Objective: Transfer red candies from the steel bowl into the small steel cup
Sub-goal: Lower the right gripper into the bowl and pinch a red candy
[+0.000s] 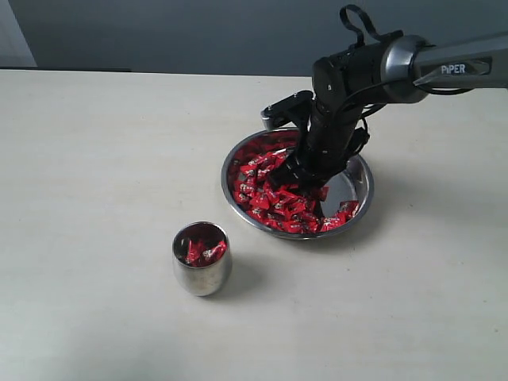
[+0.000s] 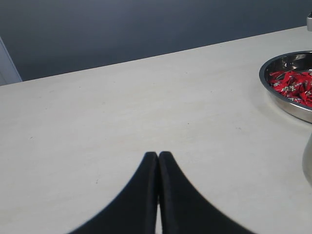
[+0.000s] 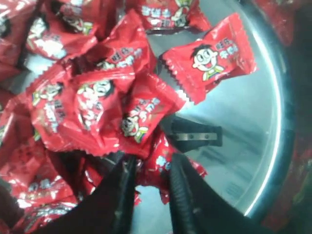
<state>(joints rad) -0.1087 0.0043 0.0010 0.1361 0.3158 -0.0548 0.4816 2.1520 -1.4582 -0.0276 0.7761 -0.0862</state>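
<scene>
The table (image 1: 95, 159) is a pale, plain top. The bowl (image 1: 367, 190) stands right of the middle, and the cup (image 1: 202, 274) stands well apart from it, to the left and nearer.

The right arm reaches in from the right and dips steeply into the bowl, with the right pincer (image 1: 298, 171) down among the candies (image 1: 270, 205). These are heaped over the left and near parts of the bowl, while its right side shows bare steel. A few more already lie in the cup.

In the right wrist view the right pincer (image 3: 151, 168) has its fingers drawn close, with only a narrow gap between them. One red wrapper (image 3: 157, 168) sits in that gap at the edge of the heap, so it appears to be gripped. How firmly, and which way its long axis runs, cannot be told, because the fingers hide most of it.

The coming move turns on the cup's place. From the pincer it lies left and near, across open table, so the carry would have to go up over the bowl's rim first.

The left pincer (image 2: 158, 163) is clenched on nothing and hovers over bare table left of the bowl. It is outside the exterior view. The right arm is the one at the candies.
</scene>
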